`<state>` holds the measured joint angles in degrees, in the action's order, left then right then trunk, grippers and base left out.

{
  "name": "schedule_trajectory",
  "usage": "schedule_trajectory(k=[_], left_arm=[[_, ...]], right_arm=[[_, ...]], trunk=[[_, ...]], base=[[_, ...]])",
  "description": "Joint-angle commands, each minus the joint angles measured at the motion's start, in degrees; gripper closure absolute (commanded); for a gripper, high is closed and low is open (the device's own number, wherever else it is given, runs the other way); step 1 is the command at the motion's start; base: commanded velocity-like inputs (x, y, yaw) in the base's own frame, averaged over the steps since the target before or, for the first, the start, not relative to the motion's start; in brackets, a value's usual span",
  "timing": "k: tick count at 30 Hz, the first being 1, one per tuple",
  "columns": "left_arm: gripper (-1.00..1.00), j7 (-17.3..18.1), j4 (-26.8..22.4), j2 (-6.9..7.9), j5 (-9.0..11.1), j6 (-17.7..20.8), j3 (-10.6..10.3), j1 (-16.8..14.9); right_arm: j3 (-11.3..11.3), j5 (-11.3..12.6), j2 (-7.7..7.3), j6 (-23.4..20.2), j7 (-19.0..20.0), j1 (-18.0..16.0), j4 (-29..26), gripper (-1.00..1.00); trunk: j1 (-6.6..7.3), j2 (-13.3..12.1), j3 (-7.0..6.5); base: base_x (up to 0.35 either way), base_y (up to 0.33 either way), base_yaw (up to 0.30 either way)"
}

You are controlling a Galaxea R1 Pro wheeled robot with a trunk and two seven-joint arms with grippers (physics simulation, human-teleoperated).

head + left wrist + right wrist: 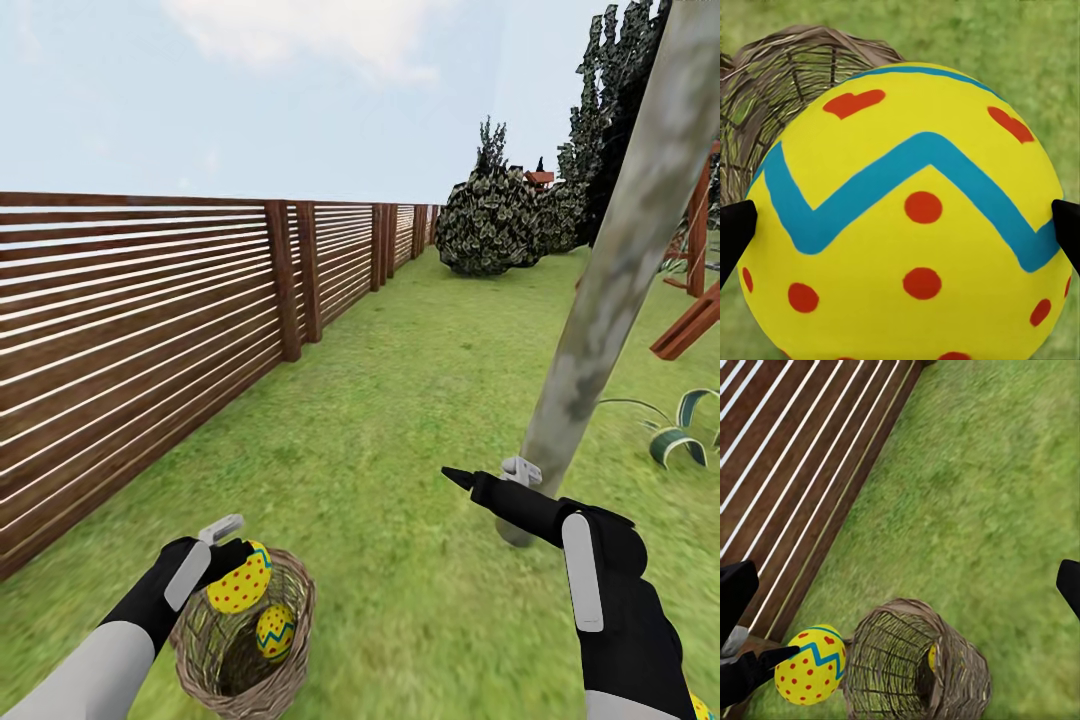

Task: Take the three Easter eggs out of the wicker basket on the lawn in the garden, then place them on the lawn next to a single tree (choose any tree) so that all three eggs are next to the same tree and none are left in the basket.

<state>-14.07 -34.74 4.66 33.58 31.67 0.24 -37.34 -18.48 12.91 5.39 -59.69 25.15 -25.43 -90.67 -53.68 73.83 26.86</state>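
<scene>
From the head view, the left gripper point(228, 560) is clamped on an Easter egg point(240, 579) right at the rim of the wicker basket point(290, 668), with a second egg point(275, 631) lying inside; a sliver of yellow with red dots peeks in at the bottom right corner, possibly the third egg; the right gripper point(482, 478) hangs spread and empty just in front of the tree point(610, 300), whose pale trunk meets the lawn point(400, 400) near the basket; this reads as the lifting-out step, and the next move calls for carrying the egg across to the trunk's base; there is open grass between basket and tree, while the wooden fence point(150, 330) hems in the left side. From the left wrist view, the egg point(907, 217) is pinched between dark fingertips point(733, 229), wicker behind it. From the right wrist view, the gripped egg point(810, 664) sits beside the basket point(915, 667), fence close by, clear lawn beyond.
</scene>
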Motion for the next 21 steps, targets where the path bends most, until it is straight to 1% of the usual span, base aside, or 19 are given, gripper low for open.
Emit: schedule_trajectory(k=[1, 21], left_arm=[[1.00, -0.4, -0.1, 0.00, 0.6, 0.2, 0.0, 0.0], [1.00, -0.4, -0.1, 0.06, 0.6, 0.2, 0.1, 0.0]], right_arm=[[-0.2, -0.2, 0.06, -0.3, 0.3, -0.1, 0.0, -1.00], [-0.2, -0.1, 0.06, -0.3, 0.3, -0.1, 0.0, -1.00]], trunk=[[0.23, -0.4, -0.12], [4.62, -8.4, -3.71]], base=[[0.000, 0.000, 0.000], [0.000, 0.000, 0.000]])
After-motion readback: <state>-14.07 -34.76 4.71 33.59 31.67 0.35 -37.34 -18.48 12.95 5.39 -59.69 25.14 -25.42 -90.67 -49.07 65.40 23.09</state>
